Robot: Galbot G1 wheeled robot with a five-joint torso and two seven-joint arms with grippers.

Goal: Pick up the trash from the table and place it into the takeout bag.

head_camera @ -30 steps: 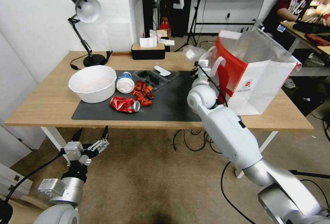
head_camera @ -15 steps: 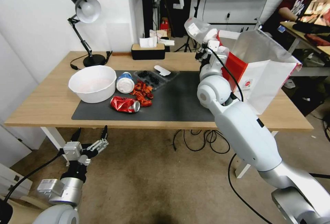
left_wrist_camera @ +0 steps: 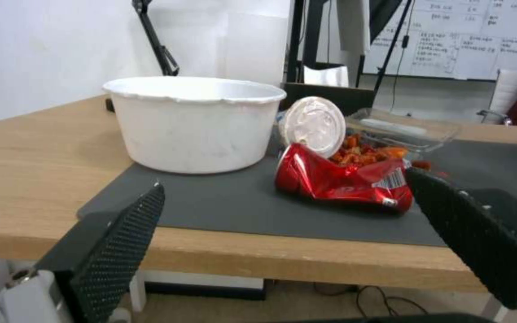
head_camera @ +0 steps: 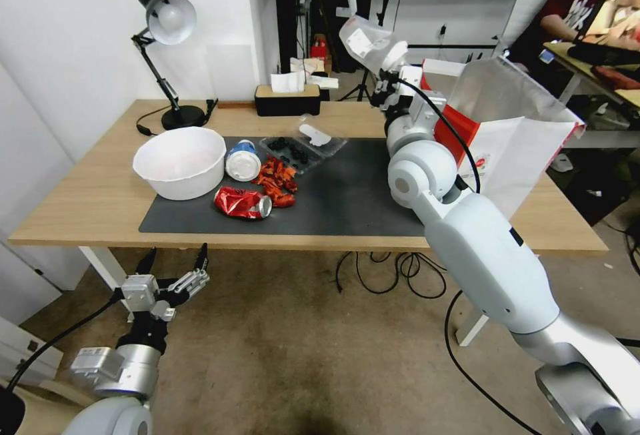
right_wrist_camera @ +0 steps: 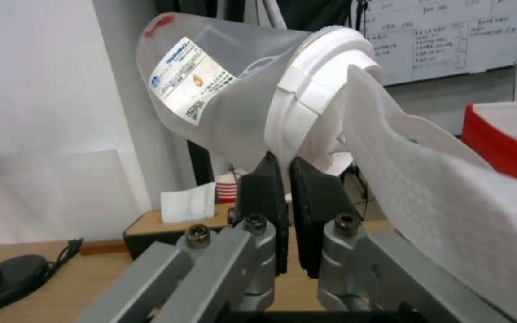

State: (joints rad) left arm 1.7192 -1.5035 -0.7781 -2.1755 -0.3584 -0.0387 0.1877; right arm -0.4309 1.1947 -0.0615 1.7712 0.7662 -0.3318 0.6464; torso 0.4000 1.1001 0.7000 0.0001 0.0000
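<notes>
The right claw is raised above the far right part of the bench, its two black fingers pressed together on the white lid rim of the clear plastic cup. The cup is tilted, base up and away from the claw; it is frosted, with a printed white label on its wall. The pinch point itself is partly hidden by the rim. A white embossed loop handle drapes across the right wrist view, touching the lid. The takeout bag stands just beside the claw at the bench's right end; its open mouth shows the foil lining, and the arm covers part of its red side.

The left claw points level toward the bench from in front of its front edge, its textured black fingers spread apart, holding nothing.

On the dark grey mat lie:
- a round white bowl;
- a blue cup on its side, white lid forward;
- a crushed red can;
- red-orange food scraps;
- a clear tray with dark contents that cannot be identified.
</notes>
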